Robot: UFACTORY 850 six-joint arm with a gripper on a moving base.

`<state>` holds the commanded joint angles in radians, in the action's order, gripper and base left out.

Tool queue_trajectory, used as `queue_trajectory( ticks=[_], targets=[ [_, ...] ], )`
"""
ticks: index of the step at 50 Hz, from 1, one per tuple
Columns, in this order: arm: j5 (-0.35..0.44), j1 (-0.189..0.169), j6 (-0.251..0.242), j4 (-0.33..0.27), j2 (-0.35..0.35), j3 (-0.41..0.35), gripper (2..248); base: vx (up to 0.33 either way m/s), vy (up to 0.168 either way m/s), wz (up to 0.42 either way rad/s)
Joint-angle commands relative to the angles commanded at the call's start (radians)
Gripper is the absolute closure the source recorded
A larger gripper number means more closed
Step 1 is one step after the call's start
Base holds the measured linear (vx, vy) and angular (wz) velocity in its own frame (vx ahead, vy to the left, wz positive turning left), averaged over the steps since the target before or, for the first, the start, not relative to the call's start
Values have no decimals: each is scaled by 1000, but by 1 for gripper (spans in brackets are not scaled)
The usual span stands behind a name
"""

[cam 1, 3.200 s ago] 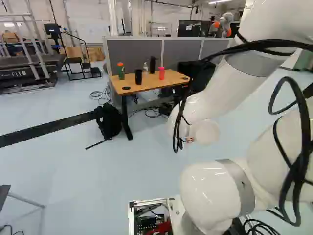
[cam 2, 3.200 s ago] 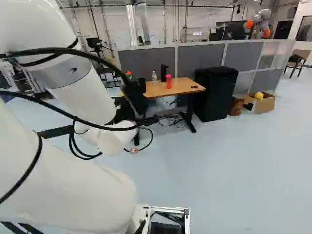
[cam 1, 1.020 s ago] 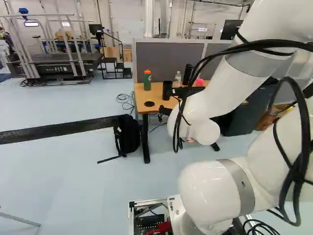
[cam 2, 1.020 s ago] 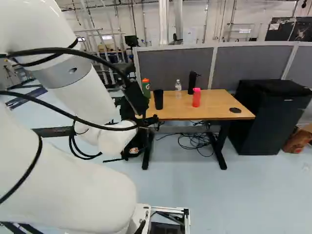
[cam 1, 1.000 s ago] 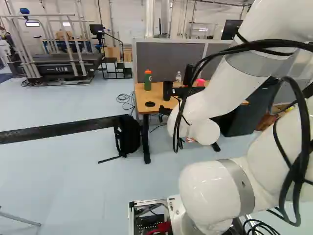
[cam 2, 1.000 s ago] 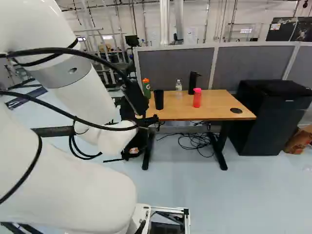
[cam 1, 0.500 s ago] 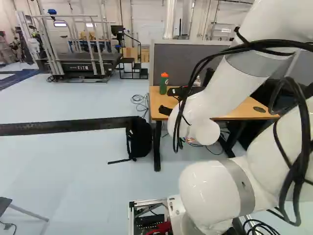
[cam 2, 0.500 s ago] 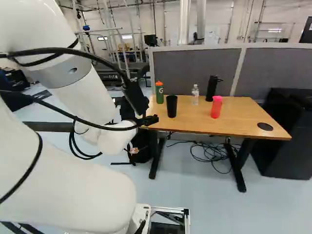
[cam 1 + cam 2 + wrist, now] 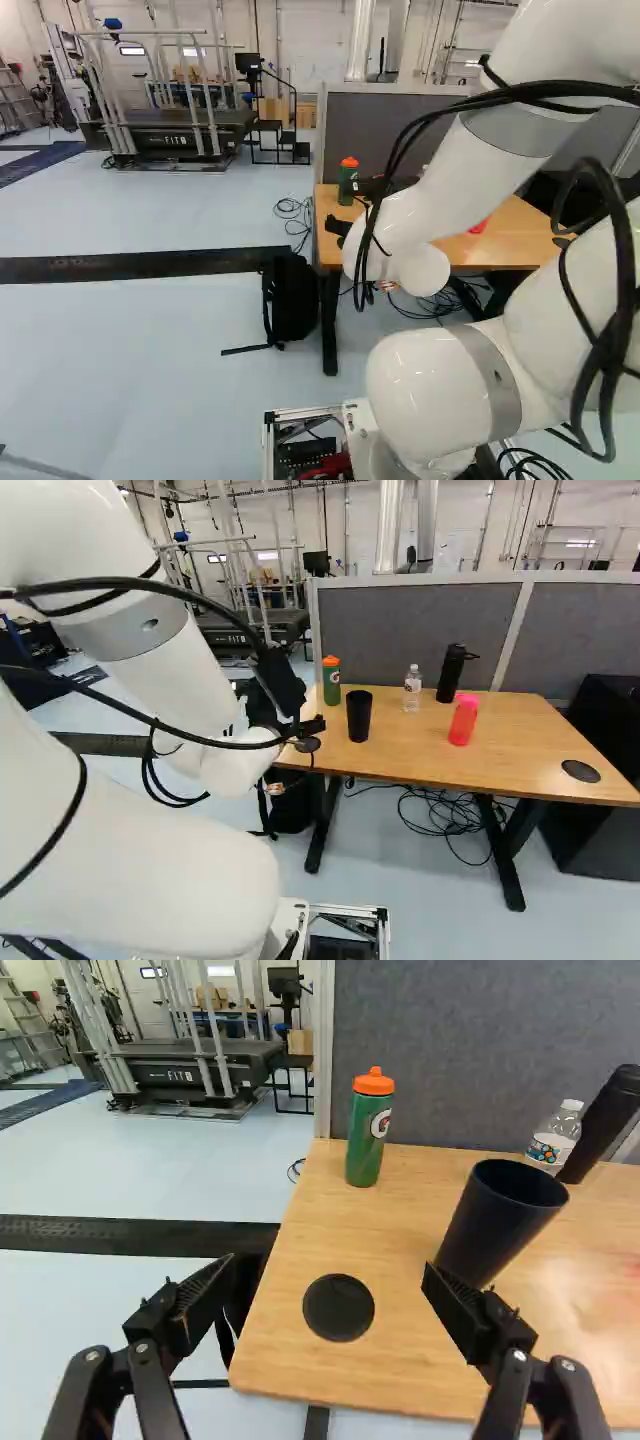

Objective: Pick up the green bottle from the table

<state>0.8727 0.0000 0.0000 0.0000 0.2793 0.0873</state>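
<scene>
1. Gripper point(image 9: 331, 1268) gapes wide, holding nothing.
2. Green squeeze bottle point(image 9: 364, 1145) stands by the desk's point(image 9: 400, 1380) far left corner.
3. Advancing straight could make the right finger point(image 9: 468, 1318) topple the black tumbler point(image 9: 492, 1225).

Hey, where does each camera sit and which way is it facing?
Left base view: behind-left of the arm, facing ahead and slightly down to the table; arm shows.
Right base view: behind-right, facing likewise; arm shows.
Wrist view: on the wrist, facing along the open end effector to the green bottle.
Right base and wrist views share the black cup.
</scene>
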Motion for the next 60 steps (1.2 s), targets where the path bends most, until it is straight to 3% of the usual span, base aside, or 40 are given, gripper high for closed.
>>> queue_trajectory(
  ticks=[15,60],
  targets=[
    [0,0,0,0,-74,64,3,112,2,6],
    [-16,-5,0,0,-197,286,3,0,0,0]
  ],
)
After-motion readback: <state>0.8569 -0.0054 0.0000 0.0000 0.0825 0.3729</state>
